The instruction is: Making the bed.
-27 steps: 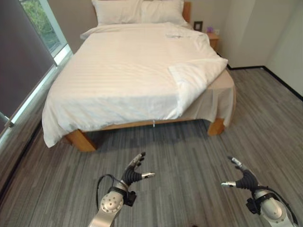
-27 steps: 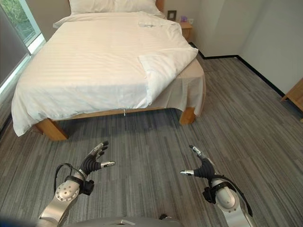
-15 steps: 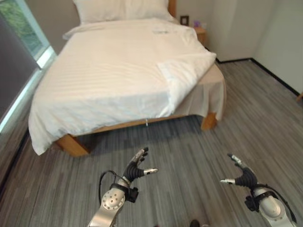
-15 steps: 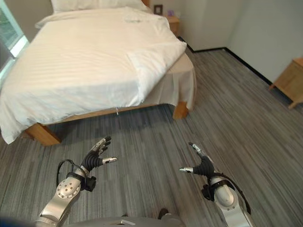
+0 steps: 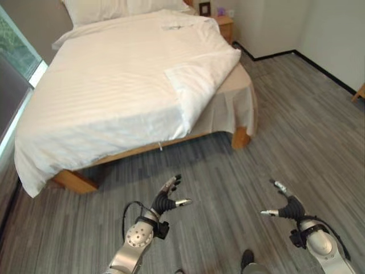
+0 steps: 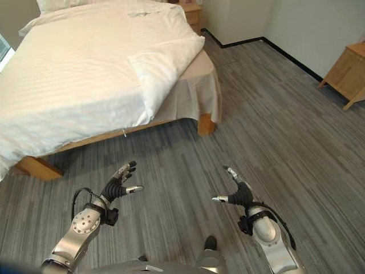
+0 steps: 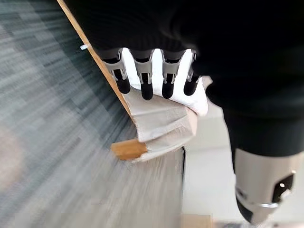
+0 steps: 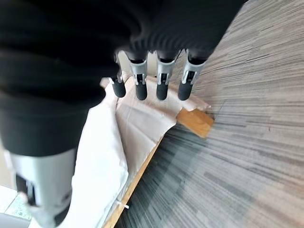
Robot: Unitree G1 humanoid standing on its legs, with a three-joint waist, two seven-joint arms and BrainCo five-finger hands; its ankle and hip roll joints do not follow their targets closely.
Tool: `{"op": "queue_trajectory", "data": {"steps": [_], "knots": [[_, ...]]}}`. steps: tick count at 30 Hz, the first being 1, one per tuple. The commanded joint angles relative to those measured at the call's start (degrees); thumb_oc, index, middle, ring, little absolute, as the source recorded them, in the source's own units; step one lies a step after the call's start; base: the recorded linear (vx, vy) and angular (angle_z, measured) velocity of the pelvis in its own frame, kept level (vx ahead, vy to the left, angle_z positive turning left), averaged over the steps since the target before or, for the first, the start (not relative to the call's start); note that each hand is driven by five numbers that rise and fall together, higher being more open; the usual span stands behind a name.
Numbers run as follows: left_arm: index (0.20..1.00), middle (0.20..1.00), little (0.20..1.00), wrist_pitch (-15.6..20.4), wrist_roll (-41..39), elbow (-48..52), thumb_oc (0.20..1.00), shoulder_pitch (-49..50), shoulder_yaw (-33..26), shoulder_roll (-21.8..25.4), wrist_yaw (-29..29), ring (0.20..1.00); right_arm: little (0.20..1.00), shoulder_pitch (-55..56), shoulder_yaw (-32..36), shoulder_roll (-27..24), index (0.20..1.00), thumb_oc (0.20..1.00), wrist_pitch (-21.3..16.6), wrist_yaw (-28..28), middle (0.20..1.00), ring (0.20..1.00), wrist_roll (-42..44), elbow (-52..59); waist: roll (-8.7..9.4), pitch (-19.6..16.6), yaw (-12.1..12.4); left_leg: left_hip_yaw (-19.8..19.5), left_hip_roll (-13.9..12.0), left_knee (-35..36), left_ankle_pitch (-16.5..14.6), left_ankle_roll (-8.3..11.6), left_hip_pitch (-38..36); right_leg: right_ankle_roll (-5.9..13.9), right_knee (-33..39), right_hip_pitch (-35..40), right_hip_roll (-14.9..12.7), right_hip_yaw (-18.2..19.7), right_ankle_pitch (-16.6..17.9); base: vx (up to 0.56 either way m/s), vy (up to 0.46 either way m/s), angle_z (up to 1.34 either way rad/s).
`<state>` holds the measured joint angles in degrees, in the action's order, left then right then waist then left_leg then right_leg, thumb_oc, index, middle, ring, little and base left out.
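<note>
— Bed (image 5: 114,80), which way does it run?
— Lengthwise away from the camera, pillows (image 5: 114,8) at the far end, foot toward the robot. A white striped duvet (image 5: 85,108) covers it, one near corner folded back (image 5: 197,85) over the beige sheet (image 5: 236,105).
— And each robot hand?
— Left robot hand (image 5: 165,200) and right robot hand (image 5: 288,206) hover over the grey floor (image 5: 228,171), fingers spread, holding nothing, well apart from the bed.
— Anything one view adds?
— Right eye view shows a wooden cabinet (image 6: 345,71) by the wall; wrist views show the wooden bed leg (image 8: 194,121).
</note>
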<state>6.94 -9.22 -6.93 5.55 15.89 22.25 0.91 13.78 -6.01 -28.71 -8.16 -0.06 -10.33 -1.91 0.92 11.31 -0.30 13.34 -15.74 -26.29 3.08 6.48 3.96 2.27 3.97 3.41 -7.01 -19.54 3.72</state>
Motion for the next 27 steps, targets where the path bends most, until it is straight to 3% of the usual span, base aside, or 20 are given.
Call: {"op": "queue_trajectory", "data": {"steps": [1,2,3,4,6,7,9,11,13,16,17,18,19,20,21,22,24,25,27], "knots": [[1.0,1.0,1.0,2.46,-3.32,3.24,1.0,-3.98,2.5,-0.49,0.47,1.0,1.0,-1.79,0.49,-3.8,1.0,1.0,-2.85,-1.01,1.0,1.0,2.62,5.54,0.53,3.51,0.2,-0.23,-1.4,-4.36,8.45,2.33,-0.4,1.94,1.02,3.75,0.19,-1.49,-2.24,0.13,-0.143,-0.41],[1.0,1.0,1.0,2.64,-3.16,3.35,1.0,-4.18,2.92,-0.66,0.32,1.0,1.0,-2.04,0.39,-4.17,1.0,1.0,-2.61,-0.88,1.0,1.0,2.36,5.58,0.6,3.8,0.66,-0.42,0.14,-4.02,7.2,2.18,1.29,1.94,1.03,4.32,0.18,-1.03,-2.91,0.29,-0.207,-0.26],[1.0,1.0,1.0,2.79,-3.07,3.63,1.0,-4.2,3.19,-1.25,-0.19,1.0,1.0,-2.71,0.11,-4.25,1.0,1.0,-2.25,-0.9,1.0,1.0,1.64,5.74,0.7,3.67,1.49,-0.22,4.82,-1.27,3.93,1.25,5.75,2.38,1.03,5.14,0.24,0.07,-3.94,0.23,-0.107,-0.12],[1.0,1.0,1.0,2.78,-3.06,3.64,1.0,-4.18,3.19,-1.23,-0.19,1.0,1.0,-2.7,0.09,-4.23,1.0,1.0,-2.24,-0.9,1.0,1.0,1.63,5.74,0.76,3.52,1.46,-0.19,4.89,-1.28,3.88,1.18,5.87,2.44,1.03,5.02,0.16,0.05,-3.97,0.26,-0.095,-0.11],[1.0,1.0,1.0,2.91,-2.84,3.48,1.0,-4.15,3.23,-1.51,-0.3,1.0,1.0,-2.96,-0.32,-3.91,1.0,1.0,-2.27,-0.68,1.0,1.0,1.62,5.76,0.61,2.81,1.95,2.3,7.07,7.6,3.52,0.36,7.71,3.2,1.03,5.86,0.89,0.71,-5.0,0.27,-0.042,-0.42],[1.0,1.0,1.0,2.87,-2.62,3.33,1.0,-4.0,3.37,-1.79,-0.37,1.0,1.0,-2.96,-0.66,-3.83,1.0,1.0,-2.4,-0.59,1.0,1.0,1.46,5.48,0.44,2.29,2.18,4.4,7.94,14.74,4.79,0.12,7.12,3.7,1.03,6.4,1.23,1.02,-5.76,0.43,0.008,-0.42],[1.0,1.0,1.0,2.69,-1.68,2.64,1.0,-3.65,3.69,-2.74,-0.62,1.0,1.0,-2.75,-1.15,-3.86,1.0,1.0,-2.58,-0.48,1.0,1.0,0.66,4.87,-0.9,1.27,2.58,6.84,9.19,29.04,10.53,0.32,5.87,4.58,1.03,8.65,2.8,1.3,-7.0,0.5,0.015,-0.2],[1.0,1.0,1.0,2.44,-1.06,2.36,1.0,-3.8,3.83,-3.4,-0.67,1.0,1.0,-3.34,-1.47,-4.26,1.0,1.0,-2.57,-0.39,1.0,1.0,-0.22,4.47,-1.07,0.3,2.71,7.74,8.73,31.29,9.62,0.43,8.77,5.39,1.03,10.98,3.29,1.26,-8.02,0.57,-0.038,0.01],[1.0,1.0,1.0,2.47,-1.15,2.8,1.0,-2.96,3.3,-3.17,-0.62,1.0,1.0,-3.71,-1.81,-4.07,1.0,1.0,-2.47,-0.08,1.0,1.0,-0.29,4.14,-1.03,-0.61,3.3,7.62,8.76,31.29,11.21,0.98,8.21,5.91,1.03,13.59,3.4,2.15,-9.08,0.52,-0.025,0.0],[1.0,1.0,1.0,2.62,-1.64,3.42,1.0,-1.04,2.49,-2.69,-0.66,1.0,1.0,-3.88,-2.9,-2.75,1.0,1.0,-2.43,0.53,1.0,1.0,-1.17,4.09,-0.06,-2.61,4.72,7.15,9.37,31.29,11.25,-1.16,6.13,6.78,-1.21,16.22,2.35,3.64,-10.99,0.53,0.039,-0.38],[1.0,1.0,1.0,2.54,-1.62,3.56,1.0,-0.97,2.74,-2.4,-0.76,1.0,1.0,-3.93,-3.15,-2.52,1.0,1.0,-2.57,0.16,1.0,1.0,-1.84,4.16,1.09,-3.06,5.4,7.33,10.28,31.29,10.84,-2.19,5.42,7.7,-5.64,15.65,1.4,3.9,-9.41,0.63,0.095,-0.78],[1.0,1.0,1.0,1.89,-1.33,3.24,1.0,-2.08,3.52,-1.54,-1.21,1.0,1.0,-4.01,-3.71,-2.12,1.0,1.0,-2.26,0.1,1.0,1.0,-2.86,4.79,3.18,-2.49,5.27,7.4,12.45,31.29,7.22,-3.98,2.76,11.31,-18.55,10.99,-1.84,5.22,-4.34,0.46,0.092,-0.75],[1.0,1.0,1.0,1.87,-1.32,3.22,1.0,-2.17,3.53,-1.48,-1.24,1.0,1.0,-4.05,-3.69,-2.03,1.0,1.0,-2.22,0.1,1.0,1.0,-2.9,4.82,3.42,-2.57,5.53,7.72,12.69,31.29,7.05,-4.2,2.87,11.57,-19.45,10.34,-2.28,5.6,-4.74,0.39,0.106,-0.63],[1.0,1.0,1.0,1.41,-1.21,3.37,1.0,-3.03,3.84,-1.31,-1.32,1.0,1.0,-4.07,-3.2,-2.14,1.0,1.0,-2.04,0.28,1.0,1.0,-3.88,6.25,3.8,-2.26,4.73,7.66,13.29,31.29,5.24,-5.3,0.9,12.73,-25.64,7.46,-3.61,5.96,0.65,0.07,0.044,-0.29],[1.0,1.0,1.0,1.38,-1.22,3.37,1.0,-3.14,3.78,-1.28,-1.34,1.0,1.0,-4.07,-3.15,-2.09,1.0,1.0,-1.94,0.36,1.0,1.0,-3.92,6.46,3.37,-2.2,4.99,8.73,12.62,31.29,6.3,-5.84,1.37,12.64,-25.7,6.8,-3.17,5.96,1.33,0.3,0.078,0.04],[1.0,1.0,1.0,0.97,-0.94,4.73,1.0,-4.54,4.46,-0.19,-2.08,1.0,1.0,-4.28,-2.72,-1.92,1.0,1.0,-1.75,0.31,1.0,1.0,-3.59,8.77,3.0,-0.98,3.84,8.49,12.66,31.29,4.0,-7.06,-2.19,12.73,-35.34,1.09,-4.75,5.89,8.67,0.32,0.089,0.15],[1.0,1.0,1.0,0.9,-0.48,4.96,1.0,-5.12,4.86,0.39,-2.06,1.0,1.0,-4.44,-2.83,-1.44,1.0,1.0,-1.42,-0.13,1.0,1.0,-3.65,8.43,2.5,-0.4,2.94,7.55,12.97,31.29,1.55,-7.59,-4.91,12.73,-38.27,-2.29,-7.92,3.59,7.91,0.45,0.087,0.32],[1.0,1.0,1.0,0.95,-0.32,4.23,1.0,-5.88,5.07,0.46,-2.39,1.0,1.0,-4.47,-2.93,-0.85,1.0,1.0,-1.25,-0.61,1.0,1.0,-3.49,8.06,2.23,-0.28,2.58,7.3,12.65,31.29,0.86,-7.07,-5.62,12.25,-35.55,-3.49,-9.79,1.19,6.02,0.4,-0.021,0.7],[1.0,1.0,1.0,1.01,-0.91,2.45,1.0,-6.99,5.86,0.21,-2.37,1.0,1.0,-4.22,-3.13,0.21,1.0,1.0,-0.92,-0.76,1.0,1.0,-2.26,7.79,1.85,-0.19,1.5,5.59,11.98,31.29,0.45,-6.01,-6.61,10.66,-28.8,-4.71,-9.16,-0.26,2.22,0.39,-0.136,0.73]]}}
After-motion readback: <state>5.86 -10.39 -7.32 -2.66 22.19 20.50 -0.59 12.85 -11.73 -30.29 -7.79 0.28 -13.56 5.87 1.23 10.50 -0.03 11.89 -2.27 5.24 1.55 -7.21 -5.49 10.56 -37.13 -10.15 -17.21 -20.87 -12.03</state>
